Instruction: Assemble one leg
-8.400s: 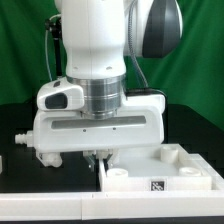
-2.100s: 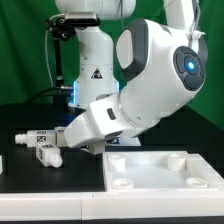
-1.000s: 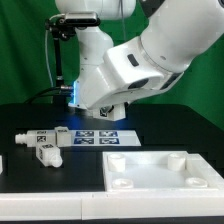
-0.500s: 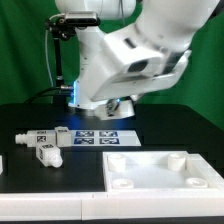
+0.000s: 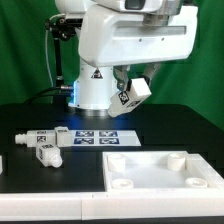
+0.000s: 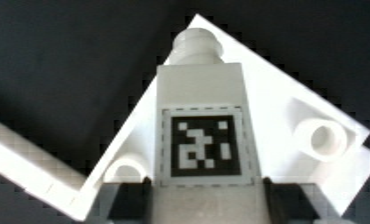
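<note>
The gripper (image 5: 131, 84) hangs high over the black table (image 5: 20, 172), jaws pinched narrow on the leg (image 5: 135, 94). In the exterior view the leg tilts in mid-air at about 1 o'clock from the marker board (image 5: 98, 137). On the wrist view the leg's tag faces the camera, the rounded peg end points away from the fingers (image 6: 125, 186), and the white panel (image 6: 317, 140) lies beneath. Down on the table, the far loose post (image 5: 35, 137) and the near loose post (image 5: 47, 153) lie at 9 o'clock of the marker board, well apart from the gripper.
</note>
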`<move>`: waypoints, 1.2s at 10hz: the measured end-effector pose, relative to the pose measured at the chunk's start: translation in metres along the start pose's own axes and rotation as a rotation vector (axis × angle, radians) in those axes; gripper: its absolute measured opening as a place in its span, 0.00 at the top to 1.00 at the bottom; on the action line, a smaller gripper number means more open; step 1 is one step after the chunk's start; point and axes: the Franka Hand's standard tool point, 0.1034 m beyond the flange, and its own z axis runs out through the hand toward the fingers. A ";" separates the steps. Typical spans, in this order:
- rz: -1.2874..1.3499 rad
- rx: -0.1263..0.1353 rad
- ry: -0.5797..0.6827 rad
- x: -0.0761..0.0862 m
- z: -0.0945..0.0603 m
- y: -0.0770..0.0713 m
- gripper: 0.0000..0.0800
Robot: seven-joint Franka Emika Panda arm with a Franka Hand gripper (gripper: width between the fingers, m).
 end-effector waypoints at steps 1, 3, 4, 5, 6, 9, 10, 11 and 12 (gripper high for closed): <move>0.009 -0.021 0.058 0.004 0.003 0.002 0.64; 0.061 -0.030 0.217 0.022 0.018 -0.010 0.64; 0.079 -0.038 0.284 0.037 0.017 -0.015 0.64; 0.086 -0.050 0.344 0.053 0.013 -0.021 0.64; 0.082 -0.088 0.411 0.062 0.002 -0.017 0.64; 0.053 -0.220 0.556 0.051 0.003 0.009 0.64; 0.055 -0.257 0.597 0.047 0.006 0.014 0.64; 0.065 -0.248 0.609 0.049 0.014 0.005 0.64; 0.061 -0.244 0.634 0.056 0.019 -0.002 0.64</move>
